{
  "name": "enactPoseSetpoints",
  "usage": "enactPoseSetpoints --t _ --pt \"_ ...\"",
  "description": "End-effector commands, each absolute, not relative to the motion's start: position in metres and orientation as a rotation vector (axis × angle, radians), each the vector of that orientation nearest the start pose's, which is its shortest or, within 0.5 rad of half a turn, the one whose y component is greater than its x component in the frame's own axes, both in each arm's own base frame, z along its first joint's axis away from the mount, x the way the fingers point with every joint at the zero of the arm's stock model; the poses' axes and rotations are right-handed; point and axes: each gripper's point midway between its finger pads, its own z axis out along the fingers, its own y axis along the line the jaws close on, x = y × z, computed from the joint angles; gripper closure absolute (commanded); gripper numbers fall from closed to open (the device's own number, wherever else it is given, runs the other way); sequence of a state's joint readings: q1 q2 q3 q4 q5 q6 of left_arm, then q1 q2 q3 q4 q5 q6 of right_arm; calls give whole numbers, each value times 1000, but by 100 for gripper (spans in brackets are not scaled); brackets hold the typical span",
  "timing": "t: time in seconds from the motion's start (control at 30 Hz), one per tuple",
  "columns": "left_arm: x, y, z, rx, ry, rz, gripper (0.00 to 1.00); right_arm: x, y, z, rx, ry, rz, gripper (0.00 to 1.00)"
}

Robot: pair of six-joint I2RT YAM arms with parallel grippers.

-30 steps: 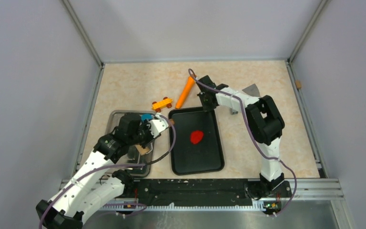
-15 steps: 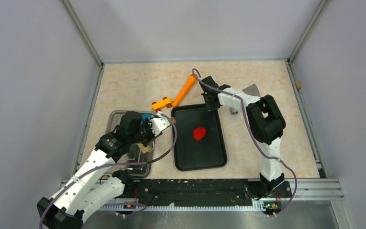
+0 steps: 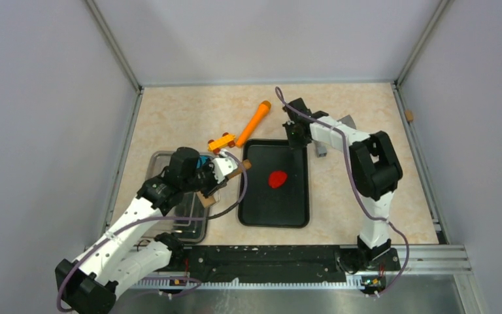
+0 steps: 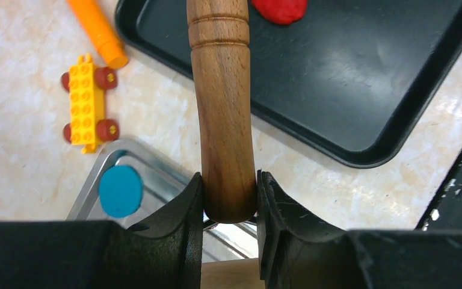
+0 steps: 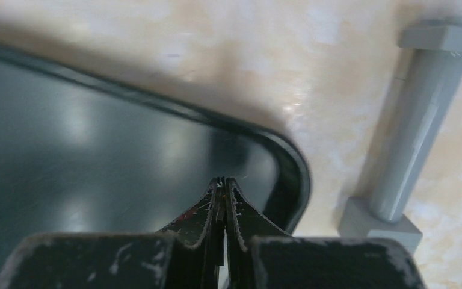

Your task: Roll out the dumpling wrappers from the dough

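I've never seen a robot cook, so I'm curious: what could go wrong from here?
The left gripper holds the rolling pin only near one end, so it may twist or slip when pressed on the dough. The black tray lies loose on the table, with the right gripper shut just over its far corner, so it could slide during rolling.

Closed left pincer [image 4: 228,195], closed right pincer [image 5: 224,189]

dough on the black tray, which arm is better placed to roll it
Left. The left gripper is shut on the wooden rolling pin, which points toward the dough on the tray. The right gripper is shut and empty at the tray's far corner.
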State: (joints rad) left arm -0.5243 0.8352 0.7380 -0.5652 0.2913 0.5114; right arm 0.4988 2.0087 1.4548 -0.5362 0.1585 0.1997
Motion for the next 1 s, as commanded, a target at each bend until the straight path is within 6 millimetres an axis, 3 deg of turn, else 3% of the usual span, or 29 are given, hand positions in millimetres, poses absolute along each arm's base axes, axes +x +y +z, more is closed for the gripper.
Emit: enactPoseSetpoints --t 0.0,0.13,0.2,0.27,0.4,0.53,0.63,0.83,0.97 --pt "227 -199 214 1245 1637 -468 100 401 253 178 -447 2350 492 86" --pt "231 -223 220 1335 1571 -531 100 363 251 262 -414 2224 773 43" --pt "234 -233 221 1394 1533 -539 100 339 245 290 -458 2174 862 33" --pt "240 -244 224 1414 1510 -548 100 315 236 301 -509 2158 903 25" --pt "241 -271 229 1446 1454 -612 100 279 227 296 -620 2153 952 13" --pt "231 -301 234 1489 1367 -675 100 262 224 276 -547 2225 1049 7" --pt "225 -322 239 1501 1335 -705 100 258 225 264 -473 2276 1164 6" --pt "241 -344 250 1349 1384 -726 100 238 230 252 -472 2308 1295 7" --pt "243 -353 251 1281 1412 -763 100 230 232 252 -458 2308 1359 19"
